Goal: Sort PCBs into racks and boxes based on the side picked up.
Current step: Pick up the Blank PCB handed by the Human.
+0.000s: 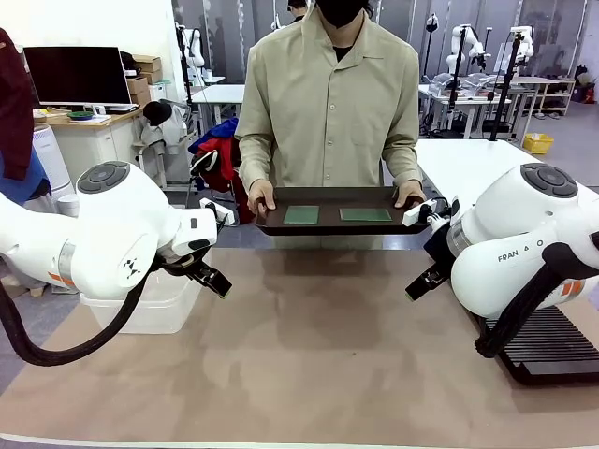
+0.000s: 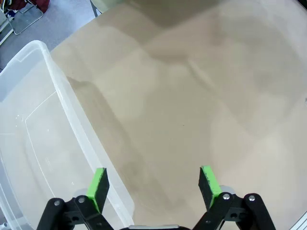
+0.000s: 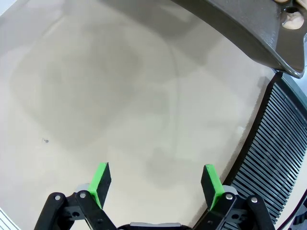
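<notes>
Both PCBs (image 1: 301,215) lie flat and apart on the dark brown tray (image 1: 328,229), which the person's hands (image 1: 262,196) hold at the table's far side; left gripper (image 2: 154,184) and right gripper (image 3: 156,181) hang empty over bare tabletop, fingers spread wide; clear tub (image 2: 62,91) sits beside the left, slotted rack (image 3: 283,143) beside the right.

Risks: a hand-held tray may dip or shift under a pinch; thin boards could skid; the person's grip on the rim lies close to any reach; a misjudged face sends a board to the wrong place.
</notes>
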`<state>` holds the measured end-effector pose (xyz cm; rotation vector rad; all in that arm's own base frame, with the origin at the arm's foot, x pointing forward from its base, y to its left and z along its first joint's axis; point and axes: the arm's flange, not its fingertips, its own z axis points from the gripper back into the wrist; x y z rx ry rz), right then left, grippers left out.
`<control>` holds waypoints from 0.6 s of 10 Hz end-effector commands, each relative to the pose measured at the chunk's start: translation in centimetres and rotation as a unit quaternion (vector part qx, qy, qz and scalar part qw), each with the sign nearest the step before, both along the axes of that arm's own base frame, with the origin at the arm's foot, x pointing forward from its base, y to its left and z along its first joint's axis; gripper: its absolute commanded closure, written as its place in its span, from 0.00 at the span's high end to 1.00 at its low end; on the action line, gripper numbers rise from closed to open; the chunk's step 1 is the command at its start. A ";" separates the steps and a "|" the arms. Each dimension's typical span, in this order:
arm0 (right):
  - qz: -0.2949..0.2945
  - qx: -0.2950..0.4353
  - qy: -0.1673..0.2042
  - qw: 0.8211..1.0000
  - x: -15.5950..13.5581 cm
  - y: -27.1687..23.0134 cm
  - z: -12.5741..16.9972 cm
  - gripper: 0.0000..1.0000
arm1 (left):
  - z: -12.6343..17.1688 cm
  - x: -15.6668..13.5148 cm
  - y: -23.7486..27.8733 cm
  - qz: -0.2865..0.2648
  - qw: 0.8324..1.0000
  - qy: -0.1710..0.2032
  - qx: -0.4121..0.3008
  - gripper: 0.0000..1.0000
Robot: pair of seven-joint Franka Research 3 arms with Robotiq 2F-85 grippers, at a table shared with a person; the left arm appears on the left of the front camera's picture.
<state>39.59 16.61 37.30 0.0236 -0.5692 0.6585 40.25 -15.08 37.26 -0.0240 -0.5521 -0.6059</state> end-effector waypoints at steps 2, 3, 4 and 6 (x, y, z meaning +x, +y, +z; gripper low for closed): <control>0.000 0.000 0.000 1.000 0.0 0.0 0.0 1.00 | 0.0 0.0 0.0 0.000 1.000 0.000 0.000 1.00; 0.000 0.000 0.000 1.000 0.0 0.0 0.0 1.00 | 0.0 0.0 0.0 0.000 1.000 0.000 0.000 1.00; 0.000 0.000 0.000 1.000 0.0 0.0 0.0 1.00 | 0.0 0.0 0.0 0.000 1.000 0.000 0.000 1.00; 0.000 0.000 0.000 1.000 0.0 0.0 0.0 1.00 | 0.0 0.0 0.0 0.000 1.000 0.000 0.000 1.00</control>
